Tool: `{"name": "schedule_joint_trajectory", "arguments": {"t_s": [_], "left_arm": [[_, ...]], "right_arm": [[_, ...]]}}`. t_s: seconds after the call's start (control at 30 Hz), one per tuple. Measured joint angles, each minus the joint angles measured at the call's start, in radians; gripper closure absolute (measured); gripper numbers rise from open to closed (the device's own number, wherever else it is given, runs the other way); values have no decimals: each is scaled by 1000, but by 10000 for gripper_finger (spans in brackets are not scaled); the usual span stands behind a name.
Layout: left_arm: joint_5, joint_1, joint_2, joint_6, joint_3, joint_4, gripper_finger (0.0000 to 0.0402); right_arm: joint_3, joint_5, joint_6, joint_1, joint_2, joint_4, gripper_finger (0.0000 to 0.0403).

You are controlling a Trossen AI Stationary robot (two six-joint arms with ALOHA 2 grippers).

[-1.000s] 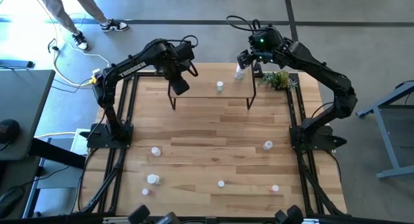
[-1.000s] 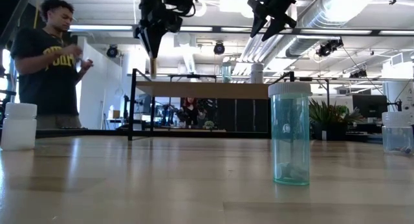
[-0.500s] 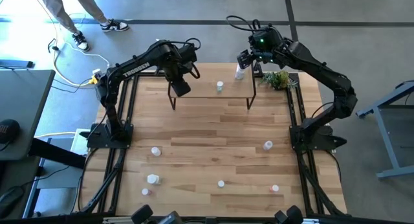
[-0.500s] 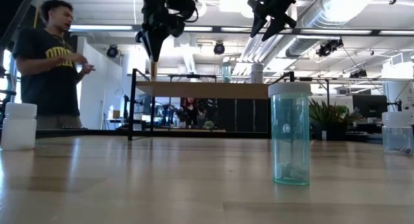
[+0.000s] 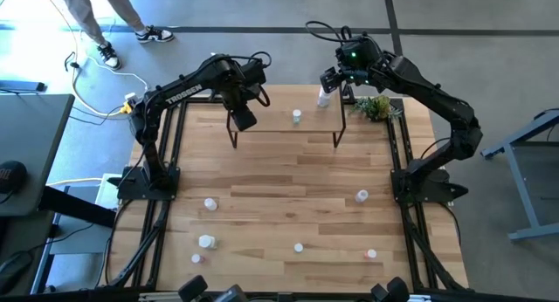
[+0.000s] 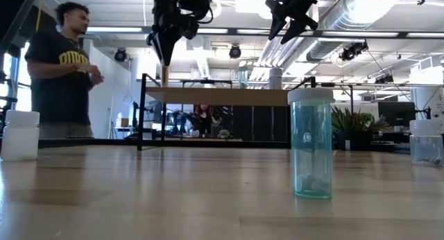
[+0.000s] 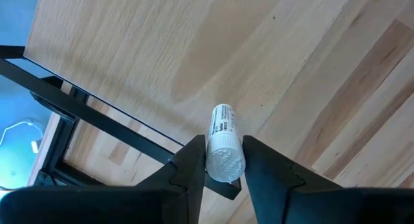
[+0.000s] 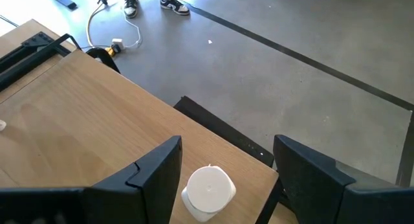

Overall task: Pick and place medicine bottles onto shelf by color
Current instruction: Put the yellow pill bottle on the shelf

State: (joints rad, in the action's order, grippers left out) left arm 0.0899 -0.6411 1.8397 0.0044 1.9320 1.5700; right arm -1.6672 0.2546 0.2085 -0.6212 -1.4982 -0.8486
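Observation:
A white medicine bottle (image 7: 223, 130) stands upright at the left end of the shelf (image 6: 215, 96), with my left gripper (image 7: 225, 171) shut on its top from above. In the low view this bottle (image 6: 165, 75) shows under that gripper (image 6: 165, 58). My right gripper (image 8: 226, 179) hangs open over the shelf's far right corner. Another white bottle (image 8: 208, 188) stands on that corner, below its spread fingers and apart from them. A third small bottle (image 5: 297, 116) stands mid-shelf. Several more bottles stand on the table, one teal (image 6: 311, 143). My left gripper pinches the bottle's white cap (image 7: 213, 160) between its two fingers, one on each side. The fingers come from above and point down. The bottle stays upright, its base on the shelf board (image 7: 149, 49).
Loose bottles stand on the near half of the table (image 5: 210, 203), (image 5: 206, 242), (image 5: 299, 247), (image 5: 362, 195), (image 5: 371, 254). A small green plant (image 5: 376, 106) sits by the shelf's right end. A person (image 6: 59, 73) stands beyond the table's far left.
Both arms and the bottles stand as they did. The person beyond the table has turned and shifted a little to the right in the low view.

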Motion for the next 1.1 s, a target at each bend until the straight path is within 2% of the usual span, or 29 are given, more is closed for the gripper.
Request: {"name": "schedule_joint_trajectory", "arguments": {"t_s": [1.1], "left_arm": [[18, 0, -1, 26, 0, -44, 302]], "right_arm": [[0, 0, 0, 0, 0, 0, 167]]}}
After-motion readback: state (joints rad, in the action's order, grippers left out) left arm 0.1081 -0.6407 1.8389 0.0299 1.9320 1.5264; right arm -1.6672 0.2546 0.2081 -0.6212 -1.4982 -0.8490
